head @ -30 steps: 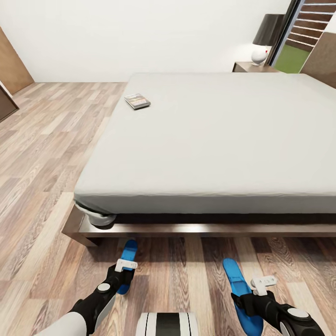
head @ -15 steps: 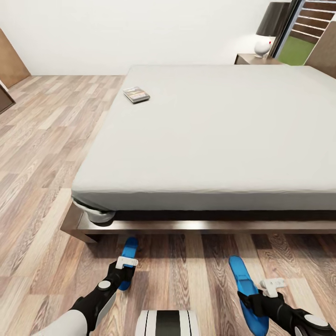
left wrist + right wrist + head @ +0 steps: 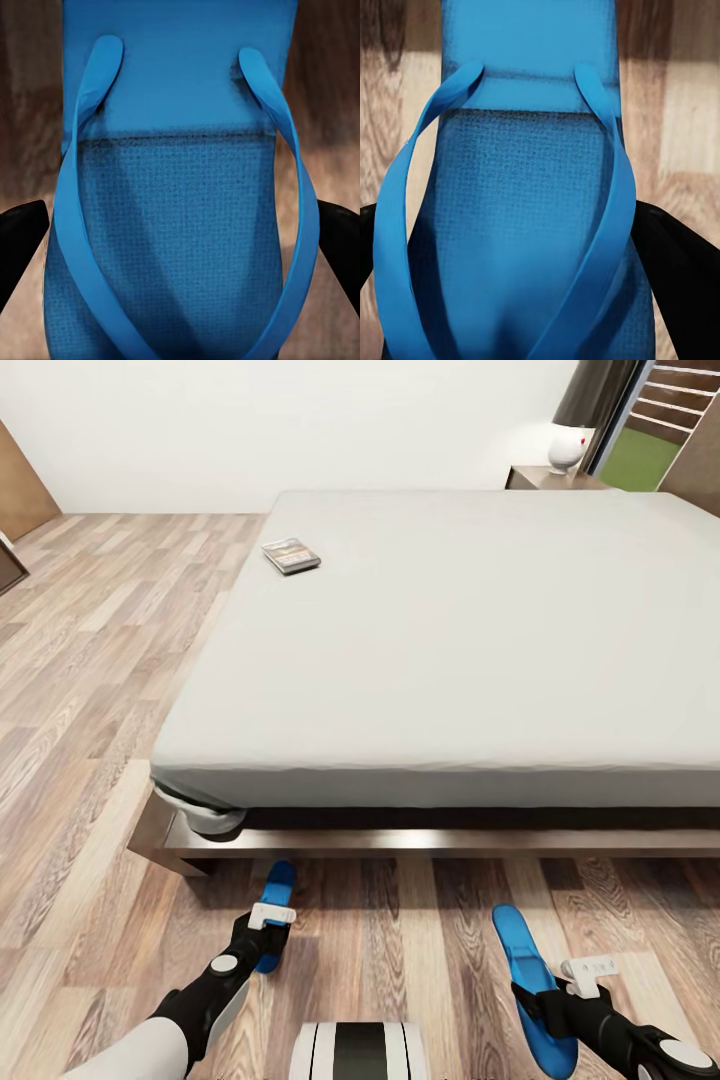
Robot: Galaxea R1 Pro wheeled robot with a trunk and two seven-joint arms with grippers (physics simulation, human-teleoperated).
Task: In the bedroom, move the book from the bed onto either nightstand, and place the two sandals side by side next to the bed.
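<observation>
In front of the robot: the bed [image 3: 450, 650] fills most of the head view, with its pale grey mattress and a dark wooden frame [image 3: 400, 845] along the near edge.
Book: the book [image 3: 291, 556] lies flat on the mattress, near the far left corner, well apart from both arms.
Left sandal: a blue sandal [image 3: 274, 890] is low over the wood floor [image 3: 90, 690], just in front of the frame near the bed's left corner.
Left gripper: the left gripper [image 3: 262, 940] is clamped on this sandal; in the left wrist view a dark finger [image 3: 19, 240] sits on each side of the blue sole [image 3: 180, 225].
Right sandal: the other blue sandal [image 3: 525, 960] points toward the bed, well apart from the first one.
Right gripper: the right gripper [image 3: 555, 1000] is clamped on it; in the right wrist view the dark fingers [image 3: 675, 262] press at both sides of the sole [image 3: 525, 225].
Around: a nightstand [image 3: 555, 478] stands at the far right corner of the bed, with a white lamp [image 3: 567, 448] and dark shade on top.
In the way: the frame's edge is just ahead of both sandals.
Open room: bare floor runs along the bed's left side and between the two sandals.
</observation>
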